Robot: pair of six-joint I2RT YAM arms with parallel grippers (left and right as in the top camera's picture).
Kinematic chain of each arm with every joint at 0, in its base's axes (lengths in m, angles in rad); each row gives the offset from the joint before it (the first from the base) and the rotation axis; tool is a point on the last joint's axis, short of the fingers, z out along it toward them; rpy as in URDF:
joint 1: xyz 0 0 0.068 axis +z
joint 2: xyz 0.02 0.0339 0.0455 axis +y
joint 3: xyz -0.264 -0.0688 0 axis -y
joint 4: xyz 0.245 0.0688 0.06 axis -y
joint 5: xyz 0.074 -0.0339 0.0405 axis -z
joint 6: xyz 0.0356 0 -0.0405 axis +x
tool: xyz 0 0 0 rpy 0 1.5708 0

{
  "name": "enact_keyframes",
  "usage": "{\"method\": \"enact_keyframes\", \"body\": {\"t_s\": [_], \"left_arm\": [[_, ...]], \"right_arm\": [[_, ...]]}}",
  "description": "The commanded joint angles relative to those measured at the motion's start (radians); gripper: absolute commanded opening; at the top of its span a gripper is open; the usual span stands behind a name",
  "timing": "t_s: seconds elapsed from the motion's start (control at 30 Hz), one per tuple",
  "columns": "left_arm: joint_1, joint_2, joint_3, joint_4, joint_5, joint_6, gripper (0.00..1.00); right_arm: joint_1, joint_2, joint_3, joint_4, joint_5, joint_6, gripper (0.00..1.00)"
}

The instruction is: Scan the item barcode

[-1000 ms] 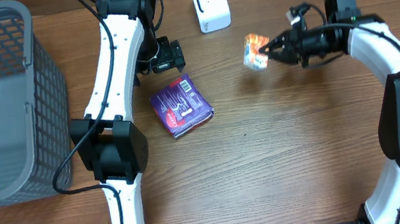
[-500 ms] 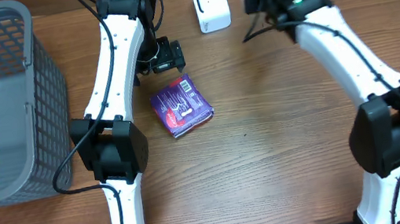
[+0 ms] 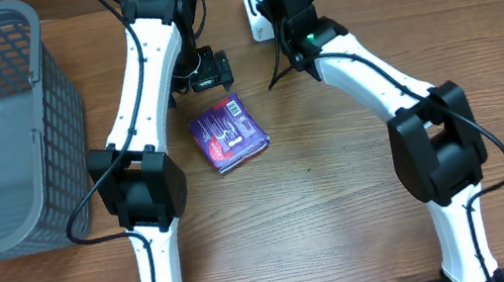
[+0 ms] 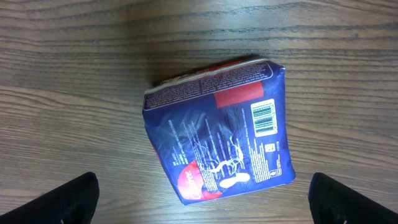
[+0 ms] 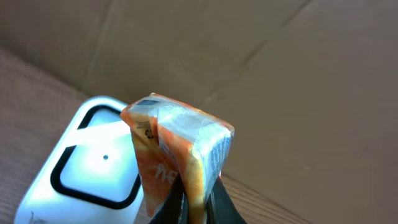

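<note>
An orange and silver snack packet (image 5: pixel 180 149) is pinched at its lower edge by my right gripper (image 5: pixel 196 208), which is shut on it. The packet hangs just in front of and above the white barcode scanner (image 5: pixel 93 168) at the back of the table. In the overhead view the right arm covers most of the scanner (image 3: pixel 257 22). My left gripper (image 4: pixel 211 202) stands wide open above a blue packet (image 4: pixel 217 137) lying flat on the wood, its barcode (image 4: pixel 264 118) facing up. The left gripper (image 3: pixel 211 70) touches nothing.
A grey mesh basket (image 3: pixel 54 90) stands at the left edge of the table. The blue packet (image 3: pixel 229 132) lies near the middle, just in front of the left gripper. A brown cardboard wall (image 5: pixel 280 74) rises behind the scanner.
My right arm has swung from the right side of the table to the back, carrying the orange packet over to the scanner. The left arm and the blue packet have not moved.
</note>
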Motion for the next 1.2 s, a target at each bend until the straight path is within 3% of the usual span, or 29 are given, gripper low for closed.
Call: {"method": "enact_keyframes", "body": {"t_s": [0.0, 0.43, 0.7, 0.8, 0.93, 1.17], "left_arm": [[0.004, 0.000, 0.016, -0.003, 0.008, 0.002, 1.00], [0.003, 0.000, 0.016, -0.002, 0.008, 0.002, 1.00], [0.003, 0.000, 0.016, -0.002, 0.008, 0.002, 1.00], [0.003, 0.000, 0.016, -0.003, 0.008, 0.002, 1.00], [0.003, 0.000, 0.016, -0.002, 0.008, 0.002, 1.00], [0.003, 0.000, 0.016, -0.003, 0.008, 0.002, 1.00]], "right_arm": [[-0.005, 0.030, 0.016, 0.013, -0.064, -0.051, 0.04], [0.008, 0.058, 0.016, 0.032, -0.131, -0.148, 0.04], [0.005, 0.043, 0.019, 0.048, 0.013, -0.034, 0.04], [-0.014, 0.009, 0.025, 0.044, 0.063, 0.077, 0.04], [-0.084, -0.083, 0.025, -0.023, 0.063, 0.331, 0.04], [-0.352, -0.248, 0.025, -0.330, -0.111, 0.749, 0.04]]}}
